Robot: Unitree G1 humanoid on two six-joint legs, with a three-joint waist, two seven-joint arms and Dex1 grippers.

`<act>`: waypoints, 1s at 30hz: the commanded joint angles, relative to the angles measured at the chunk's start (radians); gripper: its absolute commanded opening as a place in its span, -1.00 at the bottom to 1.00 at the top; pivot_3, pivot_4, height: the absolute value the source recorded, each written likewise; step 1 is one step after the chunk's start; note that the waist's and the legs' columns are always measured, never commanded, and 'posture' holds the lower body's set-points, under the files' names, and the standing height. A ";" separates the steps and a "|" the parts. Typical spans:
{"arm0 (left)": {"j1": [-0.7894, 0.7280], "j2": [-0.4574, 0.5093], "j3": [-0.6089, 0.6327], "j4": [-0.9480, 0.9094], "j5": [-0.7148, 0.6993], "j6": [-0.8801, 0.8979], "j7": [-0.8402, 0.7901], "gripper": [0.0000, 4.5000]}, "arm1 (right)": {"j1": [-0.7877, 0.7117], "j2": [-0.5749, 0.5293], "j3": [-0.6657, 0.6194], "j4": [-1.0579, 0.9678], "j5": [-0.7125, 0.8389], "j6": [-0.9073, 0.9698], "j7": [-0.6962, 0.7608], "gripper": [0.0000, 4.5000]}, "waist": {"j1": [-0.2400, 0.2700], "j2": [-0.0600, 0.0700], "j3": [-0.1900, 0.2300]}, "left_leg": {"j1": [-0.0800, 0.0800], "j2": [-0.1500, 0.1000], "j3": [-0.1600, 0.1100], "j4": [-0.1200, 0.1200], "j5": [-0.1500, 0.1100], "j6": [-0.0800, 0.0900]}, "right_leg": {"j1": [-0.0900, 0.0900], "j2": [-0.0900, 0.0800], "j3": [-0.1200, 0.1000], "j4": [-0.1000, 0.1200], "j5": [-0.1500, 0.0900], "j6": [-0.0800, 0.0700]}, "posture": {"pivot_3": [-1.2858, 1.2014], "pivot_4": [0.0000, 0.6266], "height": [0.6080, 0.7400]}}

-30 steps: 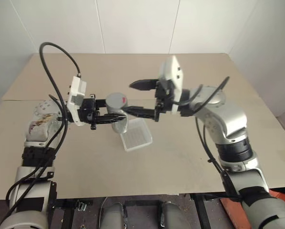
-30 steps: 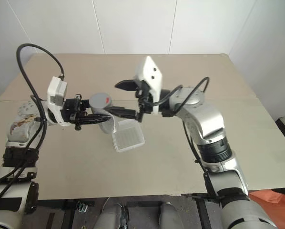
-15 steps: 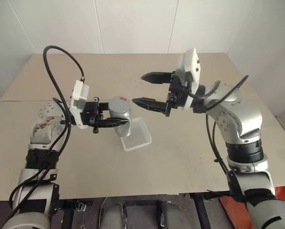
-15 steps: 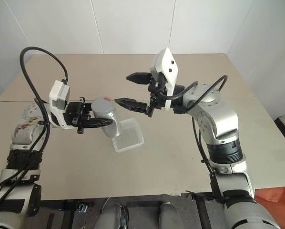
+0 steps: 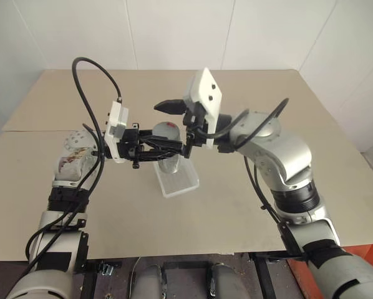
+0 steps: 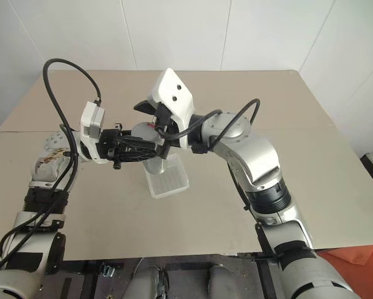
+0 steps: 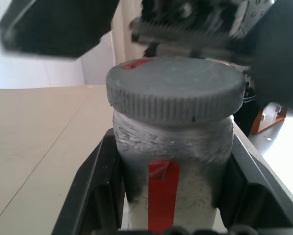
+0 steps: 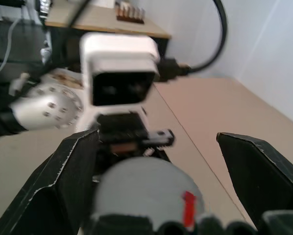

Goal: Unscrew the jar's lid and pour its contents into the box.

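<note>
The left gripper (image 5: 154,149) is clamping the jar (image 7: 173,171) by its body, one finger (image 7: 95,193) on each side, holding it upright above the table (image 5: 249,205). The lid (image 7: 176,93) is sitting on the jar just beyond those fingers, still screwed on as far as the blur allows. The right gripper (image 8: 151,191) is reaching in from the opposite side with its fingers (image 8: 68,176) spread wide, straddling the lid without visibly touching it. The box (image 5: 177,180) is lying on the table just below both grippers.
</note>
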State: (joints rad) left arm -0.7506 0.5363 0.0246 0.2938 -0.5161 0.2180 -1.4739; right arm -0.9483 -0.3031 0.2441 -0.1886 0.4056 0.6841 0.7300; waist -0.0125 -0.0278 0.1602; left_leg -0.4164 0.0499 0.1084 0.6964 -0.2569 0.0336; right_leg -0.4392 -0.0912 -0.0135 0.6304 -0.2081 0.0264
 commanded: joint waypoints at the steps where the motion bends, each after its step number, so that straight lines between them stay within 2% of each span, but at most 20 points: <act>1: -0.022 0.007 0.020 -0.024 -0.014 -0.013 -0.003 -0.10 | -0.028 0.002 -0.017 -0.009 -0.015 -0.033 0.002 0.99 | 0.000 0.000 0.000 | 0.000 0.000 0.000 0.000 0.000 0.000 | 0.000 0.000 0.000 0.000 0.000 0.000 | 0.03 -0.52 1.00; 30: 0.008 0.064 0.046 -0.056 -0.035 0.005 -0.014 -0.10 | 0.070 -0.166 -0.108 -0.055 0.016 -0.057 0.103 0.99 | 0.000 0.000 0.000 | 0.000 0.000 0.000 0.000 0.000 0.000 | 0.000 0.000 0.000 -0.001 0.000 0.000 | 0.03 -0.52 1.00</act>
State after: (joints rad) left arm -0.7389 0.5908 0.0490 0.2788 -0.5232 0.2223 -1.4785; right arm -0.8807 -0.4615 0.1698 -0.2137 0.4155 0.6570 0.8269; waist -0.0128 -0.0278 0.1602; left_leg -0.4163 0.0500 0.1083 0.6964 -0.2570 0.0337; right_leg -0.4392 -0.0912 -0.0134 0.6299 -0.2081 0.0264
